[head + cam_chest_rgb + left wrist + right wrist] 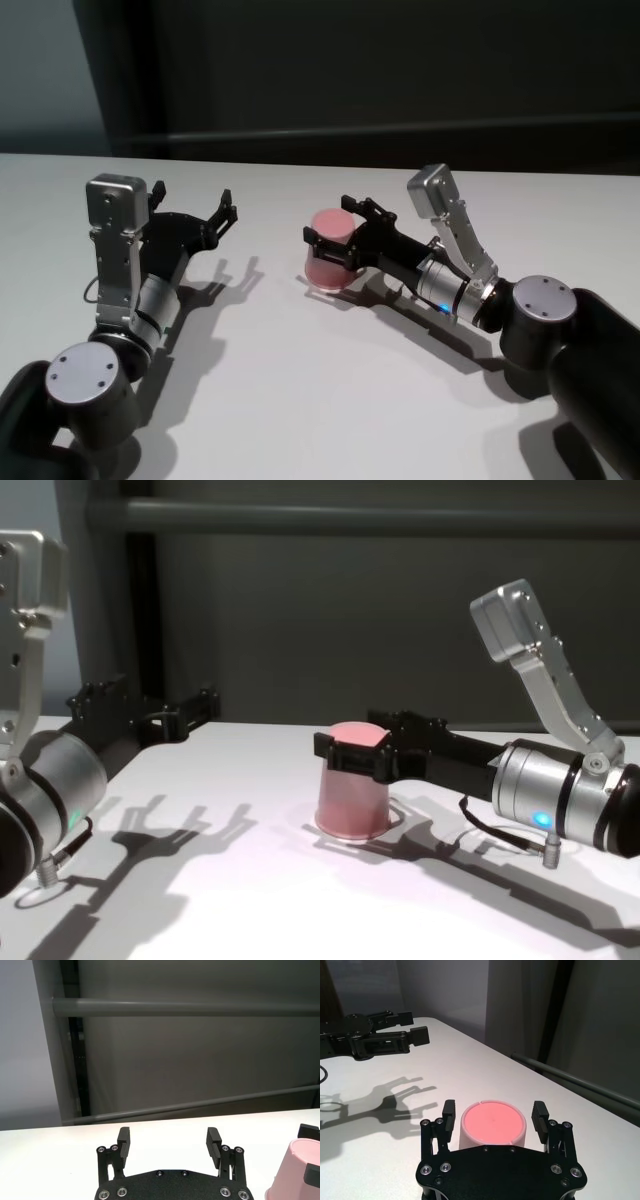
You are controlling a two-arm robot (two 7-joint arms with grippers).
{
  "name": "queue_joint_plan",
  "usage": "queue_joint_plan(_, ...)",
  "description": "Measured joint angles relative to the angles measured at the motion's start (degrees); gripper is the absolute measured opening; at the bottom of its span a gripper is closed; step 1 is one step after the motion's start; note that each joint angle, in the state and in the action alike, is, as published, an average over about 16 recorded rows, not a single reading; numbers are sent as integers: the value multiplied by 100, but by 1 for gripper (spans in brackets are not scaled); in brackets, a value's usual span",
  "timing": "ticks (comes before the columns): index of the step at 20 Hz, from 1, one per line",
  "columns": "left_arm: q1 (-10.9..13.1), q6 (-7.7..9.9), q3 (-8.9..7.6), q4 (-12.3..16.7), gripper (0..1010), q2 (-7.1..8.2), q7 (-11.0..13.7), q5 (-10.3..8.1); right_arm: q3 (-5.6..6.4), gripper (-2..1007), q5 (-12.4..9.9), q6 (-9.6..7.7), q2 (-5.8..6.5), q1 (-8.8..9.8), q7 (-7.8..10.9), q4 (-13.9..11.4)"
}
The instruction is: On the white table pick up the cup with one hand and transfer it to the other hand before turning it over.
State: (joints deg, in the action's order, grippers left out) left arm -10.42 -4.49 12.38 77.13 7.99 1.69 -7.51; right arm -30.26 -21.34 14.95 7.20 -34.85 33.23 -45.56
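The pink cup [330,255] stands upside down on the white table [300,400], narrow base up. My right gripper [330,222] straddles its upper part. In the right wrist view the cup's flat base [493,1125] sits between the fingers [449,1112] with a small gap on each side, so the gripper is open and not gripping. My left gripper [195,200] hovers open and empty a short way to the cup's left, fingertips [123,1140] pointing across the table. In the left wrist view the cup [292,1170] shows at the frame edge.
The table's far edge meets a dark wall with horizontal grey rails [185,1007]. Both arms cast shadows [215,285] on the white surface between them. The right forearm [550,785] reaches in low from the right.
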Motion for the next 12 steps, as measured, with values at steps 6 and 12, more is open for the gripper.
queue_joint_plan(6,0,0,0,0,1001,0,0,0,105,973,1,94,-99,-90,56,139)
queue_joint_plan(12,0,0,0,0,1001,0,0,0,221,1002,111,330,-202,-214,-170,237)
